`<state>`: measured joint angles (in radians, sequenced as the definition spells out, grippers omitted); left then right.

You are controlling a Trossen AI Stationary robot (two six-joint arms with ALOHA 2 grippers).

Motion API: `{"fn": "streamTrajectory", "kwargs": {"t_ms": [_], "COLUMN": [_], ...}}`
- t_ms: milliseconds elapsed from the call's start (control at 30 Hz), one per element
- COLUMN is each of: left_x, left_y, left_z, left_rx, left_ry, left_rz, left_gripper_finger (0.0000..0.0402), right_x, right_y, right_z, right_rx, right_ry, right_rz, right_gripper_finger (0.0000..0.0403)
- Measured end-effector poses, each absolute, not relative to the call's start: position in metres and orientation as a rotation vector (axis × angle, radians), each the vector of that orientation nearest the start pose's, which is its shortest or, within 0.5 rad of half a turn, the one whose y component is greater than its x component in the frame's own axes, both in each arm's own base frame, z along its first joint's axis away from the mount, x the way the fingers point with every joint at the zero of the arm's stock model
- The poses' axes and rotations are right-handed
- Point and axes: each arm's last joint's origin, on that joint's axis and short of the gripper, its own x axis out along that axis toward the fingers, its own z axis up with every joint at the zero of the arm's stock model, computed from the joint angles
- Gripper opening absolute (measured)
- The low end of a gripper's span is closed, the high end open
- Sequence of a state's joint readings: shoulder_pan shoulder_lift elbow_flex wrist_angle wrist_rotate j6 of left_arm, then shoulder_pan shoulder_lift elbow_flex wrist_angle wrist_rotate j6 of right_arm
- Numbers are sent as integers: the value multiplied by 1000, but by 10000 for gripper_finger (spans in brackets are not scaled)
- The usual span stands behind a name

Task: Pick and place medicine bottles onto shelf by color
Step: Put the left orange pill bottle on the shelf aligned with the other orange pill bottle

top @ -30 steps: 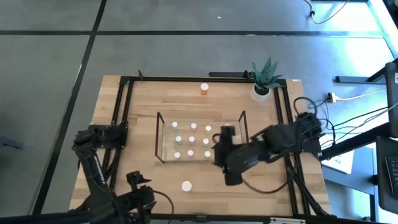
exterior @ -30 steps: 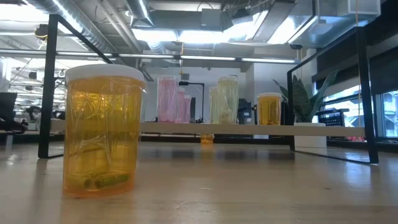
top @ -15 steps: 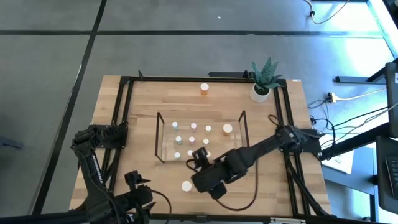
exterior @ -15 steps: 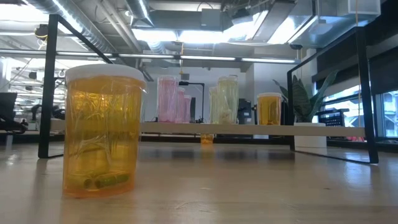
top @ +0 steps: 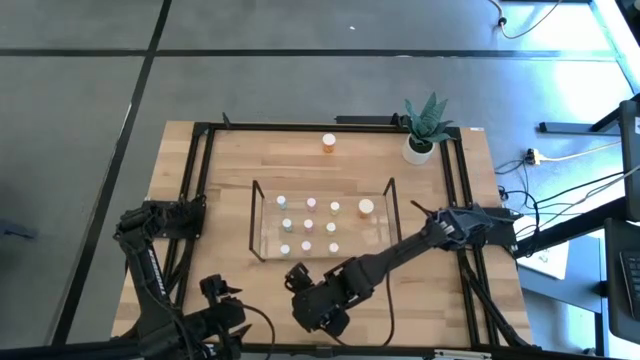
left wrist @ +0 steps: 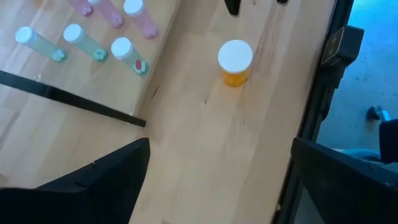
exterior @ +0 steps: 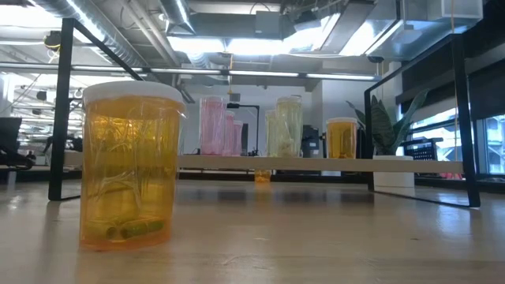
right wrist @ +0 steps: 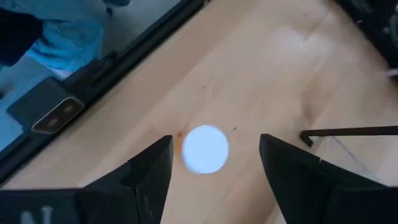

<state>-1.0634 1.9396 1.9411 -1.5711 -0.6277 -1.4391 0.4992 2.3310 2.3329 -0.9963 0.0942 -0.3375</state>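
The right gripper (right wrist: 208,171) hangs with fingers spread above the white-capped orange medicine bottle (right wrist: 206,149) standing near the table's front edge, short of the clear acrylic shelf (top: 262,240), so descending and closing comes next

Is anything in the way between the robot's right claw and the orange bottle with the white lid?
Nothing visible. The right gripper hangs open right above the orange bottle, with only bare table around it.
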Motion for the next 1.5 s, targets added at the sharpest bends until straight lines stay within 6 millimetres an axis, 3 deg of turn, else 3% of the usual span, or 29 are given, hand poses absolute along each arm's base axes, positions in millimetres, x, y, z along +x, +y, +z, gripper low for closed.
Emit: {"fn": "streamTrajectory", "kwargs": {"t_ms": [1500], "left_x": [196], "left_y": [-307], "left_z": [320], "left_rx": [-17], "left_ry": [905], "left_rz": [343], "left_gripper_finger": [384], "right_x": [440], "right_y": [237], "right_z": [275], "right_rx": [-538], "right_ry": [907], "right_rz": [502], "right_gripper_finger": [241]}}
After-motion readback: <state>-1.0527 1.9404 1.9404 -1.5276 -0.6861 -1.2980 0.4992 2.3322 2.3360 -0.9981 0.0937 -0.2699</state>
